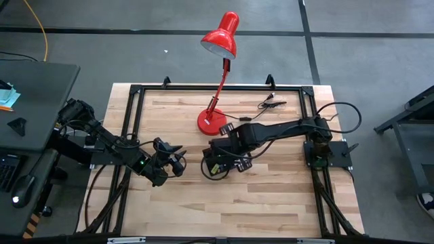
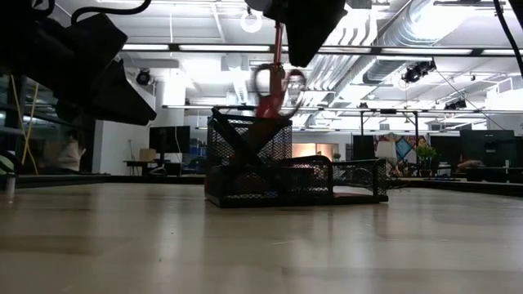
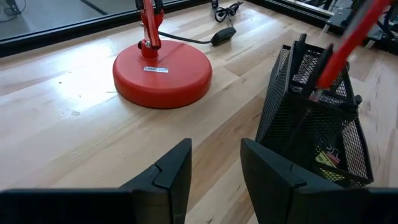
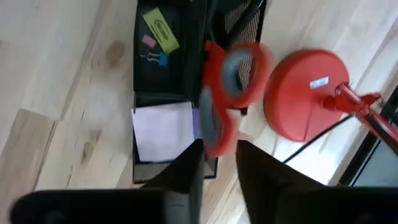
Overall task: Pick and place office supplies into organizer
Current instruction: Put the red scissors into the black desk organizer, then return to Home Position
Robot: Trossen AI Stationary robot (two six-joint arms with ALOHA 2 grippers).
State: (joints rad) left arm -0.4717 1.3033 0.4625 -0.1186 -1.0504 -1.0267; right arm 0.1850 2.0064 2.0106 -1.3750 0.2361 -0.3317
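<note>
The black mesh organizer (image 2: 286, 175) (image 3: 311, 124) stands mid-table, mostly hidden under my right gripper (image 1: 215, 163) in the high view. A pale purple sticky pad (image 4: 163, 130) lies in one low compartment, and a yellow item with small clips (image 4: 158, 31) in another. The red-handled scissors (image 2: 276, 86) (image 4: 233, 74) are falling handles up over the organizer's tall compartment, and show edge-on as a red bar (image 3: 345, 40) in the left wrist view. My right gripper (image 4: 219, 165) is above them, opening to let them go. My left gripper (image 1: 182, 163) (image 3: 216, 165) is open, low over bare wood just left of the organizer. My right gripper has just let go of the scissors, coming from above and pointing down. The scissors fall free below the fingers, handles up and blades down toward the organizer's tall compartment (image 2: 245, 135).
The red lamp's round base (image 1: 211, 122) (image 3: 161, 71) (image 4: 305, 93) stands just beyond the organizer, its stem leaning up toward the far edge. A black cable with clips (image 1: 271, 104) (image 3: 221, 34) lies farther back. Bare wood stretches toward the near edge (image 1: 224, 210).
</note>
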